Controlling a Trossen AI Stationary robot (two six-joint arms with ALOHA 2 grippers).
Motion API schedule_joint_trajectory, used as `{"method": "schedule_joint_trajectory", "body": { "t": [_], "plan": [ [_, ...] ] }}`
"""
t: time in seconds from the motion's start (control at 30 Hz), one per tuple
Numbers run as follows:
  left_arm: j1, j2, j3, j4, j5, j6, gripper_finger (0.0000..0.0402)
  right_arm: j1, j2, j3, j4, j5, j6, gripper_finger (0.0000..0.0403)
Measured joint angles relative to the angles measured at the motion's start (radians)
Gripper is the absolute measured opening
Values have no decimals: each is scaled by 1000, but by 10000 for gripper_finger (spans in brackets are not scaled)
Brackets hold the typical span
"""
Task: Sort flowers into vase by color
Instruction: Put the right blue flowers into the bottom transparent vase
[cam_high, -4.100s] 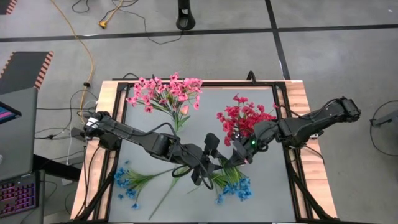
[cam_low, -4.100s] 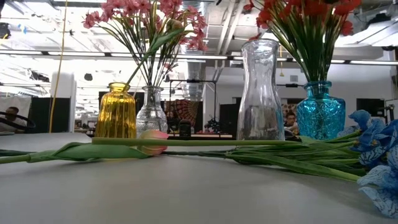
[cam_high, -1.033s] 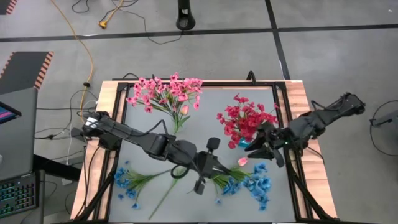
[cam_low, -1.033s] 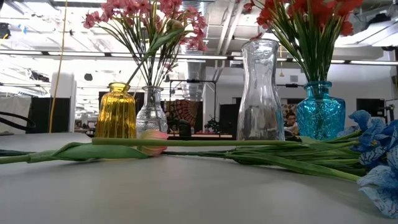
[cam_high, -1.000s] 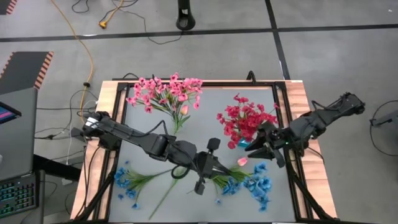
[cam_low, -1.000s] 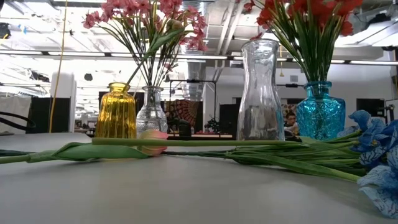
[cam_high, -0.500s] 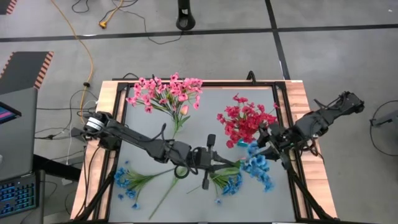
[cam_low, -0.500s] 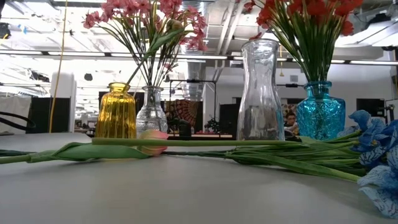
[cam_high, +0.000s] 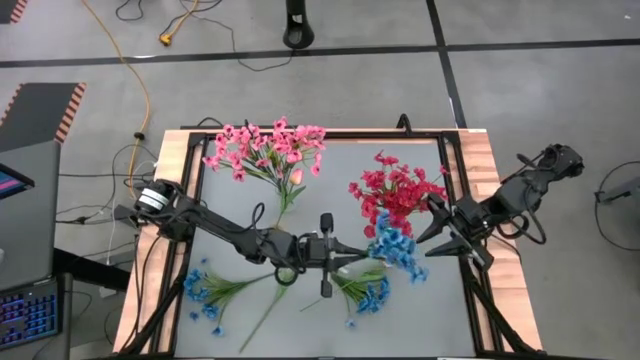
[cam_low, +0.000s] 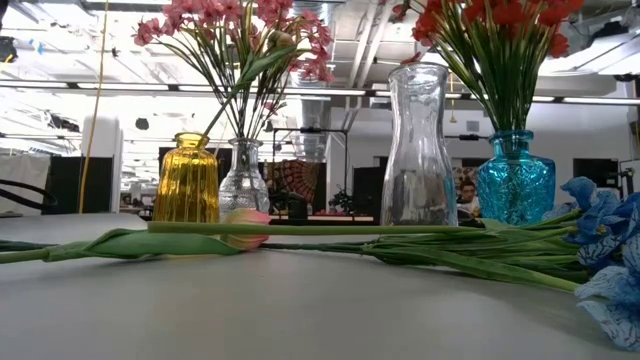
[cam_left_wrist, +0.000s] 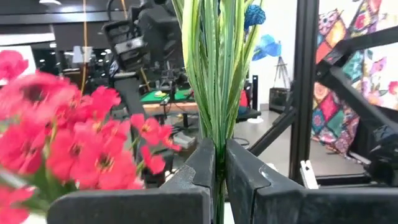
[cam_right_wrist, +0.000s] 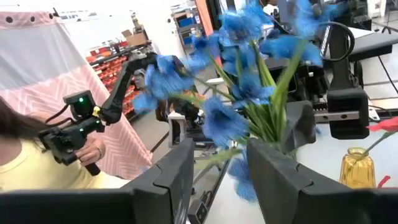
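Observation:
A bunch of blue flowers (cam_high: 394, 246) is held up over the middle of the table by my left gripper (cam_high: 351, 260), which is shut on its green stems (cam_left_wrist: 216, 74). My right gripper (cam_high: 441, 246) stands open just to the right of the blue blossoms (cam_right_wrist: 239, 93), which hang in front of its fingers; it holds nothing. Pink flowers (cam_high: 265, 148) fill a small clear vase (cam_low: 243, 178). Red flowers (cam_high: 390, 190) fill the blue vase (cam_low: 513, 178). More blue flowers (cam_high: 368, 294) lie flat on the table. My left gripper pinches the bundle of green stems (cam_left_wrist: 217, 144) between its two fingers, well below the blossoms. The fingers come level from the table's left side and lie across the stems. The bunch is lifted off the table, its blossoms slanting toward the right arm.
A yellow vase (cam_low: 185, 180) holds a tulip, and a tall clear vase (cam_low: 417, 150) stands without flowers. A tulip (cam_low: 245, 228) lies on the table. Another blue bunch (cam_high: 205, 290) lies at the near left. A person (cam_right_wrist: 43, 155) with a handheld device is beyond the table.
My left gripper has turned about its wrist and taken the blue bunch from my right gripper, blossoms swinging from the near right toward the middle, next to the red flowers. My right gripper has drawn back toward the table's right edge.

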Motion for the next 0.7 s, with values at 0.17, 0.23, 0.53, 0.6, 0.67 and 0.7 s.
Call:
{"method": "schedule_joint_trajectory", "body": {
  "t": [0.17,0.23,0.53,0.6,0.67,0.7],
  "plan": [
    [10,0,-40,65,-16,-4,6,-4,26,0,-1,0,0,177],
    [16,5,-43,80,-16,-5,6,-5,42,0,-1,0,0,177],
    [35,101,-39,171,-2,-33,7,-5,119,-1,7,1,3,177],
    [35,119,-39,188,-12,-48,8,-5,134,-1,7,1,4,177],
    [36,132,-39,187,-20,-65,8,-5,144,-1,5,1,4,177],
    [36,133,-39,178,-32,-69,8,-5,150,-1,5,1,4,177]
  ]
}}
